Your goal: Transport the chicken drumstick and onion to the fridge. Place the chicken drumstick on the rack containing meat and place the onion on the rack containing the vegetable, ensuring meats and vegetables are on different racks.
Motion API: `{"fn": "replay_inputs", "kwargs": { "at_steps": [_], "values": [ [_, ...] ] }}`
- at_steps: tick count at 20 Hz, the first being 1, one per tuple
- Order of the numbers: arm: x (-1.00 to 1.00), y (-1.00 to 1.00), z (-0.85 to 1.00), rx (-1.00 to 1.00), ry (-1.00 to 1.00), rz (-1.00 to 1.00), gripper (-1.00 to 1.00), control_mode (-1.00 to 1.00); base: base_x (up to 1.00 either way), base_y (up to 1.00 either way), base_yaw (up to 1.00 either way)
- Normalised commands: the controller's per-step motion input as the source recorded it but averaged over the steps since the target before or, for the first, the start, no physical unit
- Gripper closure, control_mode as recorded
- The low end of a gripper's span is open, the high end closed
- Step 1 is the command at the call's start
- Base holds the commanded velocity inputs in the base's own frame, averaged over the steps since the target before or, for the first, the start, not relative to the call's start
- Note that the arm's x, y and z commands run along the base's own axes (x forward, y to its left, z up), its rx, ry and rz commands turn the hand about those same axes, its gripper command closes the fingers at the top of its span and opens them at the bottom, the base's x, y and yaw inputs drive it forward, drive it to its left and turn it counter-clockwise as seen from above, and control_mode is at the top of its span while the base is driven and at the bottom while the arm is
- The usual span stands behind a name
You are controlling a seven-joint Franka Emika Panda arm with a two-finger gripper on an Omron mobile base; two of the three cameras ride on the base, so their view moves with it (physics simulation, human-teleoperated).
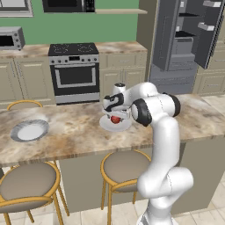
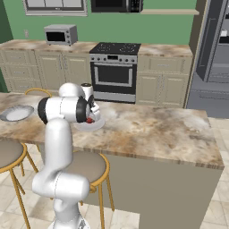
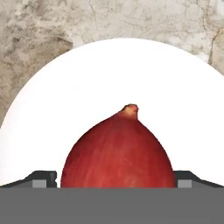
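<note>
- The gripper [image 3: 117,179] is down low over a white plate [image 3: 109,74] on the marble island counter [image 1: 79,132], fingers spread wide apart with one tip on each side of the onion [image 3: 118,148].
- The fingers don't look clamped on it; in the hand view the dark tips sit just off its sides, so I'd call it straddling, not gripping.
- The onion sits on the plate, red and glossy, with its little stem nub pointing away from the hand camera.
- From the left base view you can just catch the onion [image 1: 115,119] as a red blob under the hand, on the plate [image 1: 125,126].
- Same deal from the right base view, a red bit [image 2: 90,120] peeking out beside the arm.
- The fridge [image 1: 186,39] is across the kitchen, well apart from the island, doors open, with dark shelves and white door bins visible.
- There's also a grey bowl-ish dish [image 1: 30,130] further left on the counter.
- Can't make out the drumstick anywhere.
</note>
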Motion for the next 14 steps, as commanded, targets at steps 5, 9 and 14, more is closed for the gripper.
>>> {"fn": "replay_inputs", "kwargs": {
  "at_steps": [5,9,14],
  "values": [
    [0.05,0.02,-0.29,0.00,0.01,0.00,1.00,-1.00,0.00,0.00,0.00],
    [0.00,0.02,-0.38,0.01,0.07,0.00,1.00,-1.00,0.00,0.00,0.00],
    [-0.02,0.04,-0.46,0.08,0.19,0.00,1.00,-1.00,0.00,0.00,0.00]
  ]
}}
